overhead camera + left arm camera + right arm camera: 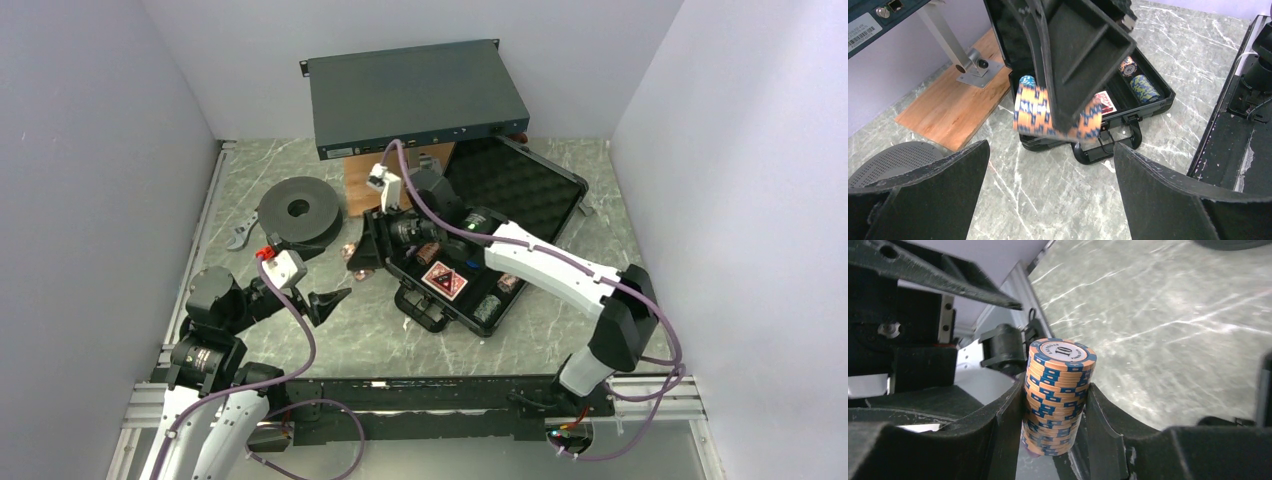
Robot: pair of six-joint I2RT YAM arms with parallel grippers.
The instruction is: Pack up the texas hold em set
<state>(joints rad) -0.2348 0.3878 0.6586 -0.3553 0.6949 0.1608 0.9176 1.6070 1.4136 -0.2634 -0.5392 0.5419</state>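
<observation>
Far left: idle left gripper (330, 298), jaws spread wide, nothing held, hovering over the table just below the dark spool (298, 210). Centre: right gripper (372, 245) clamped on an orange-blue chip roll (1058, 390), fingers on the stack's sides, top chip marked 10, apparently held off the table at the left edge of the open black case (450, 318). Inside the case already: red-black triangle (444, 279), more chip rolls (490, 308), a red-backed deck (1105, 100). Looks like mid-packing, carrying this roll in. Next: shift right over a free slot, lower without knocking neighbours, then release. Lid not yet closed.
</observation>
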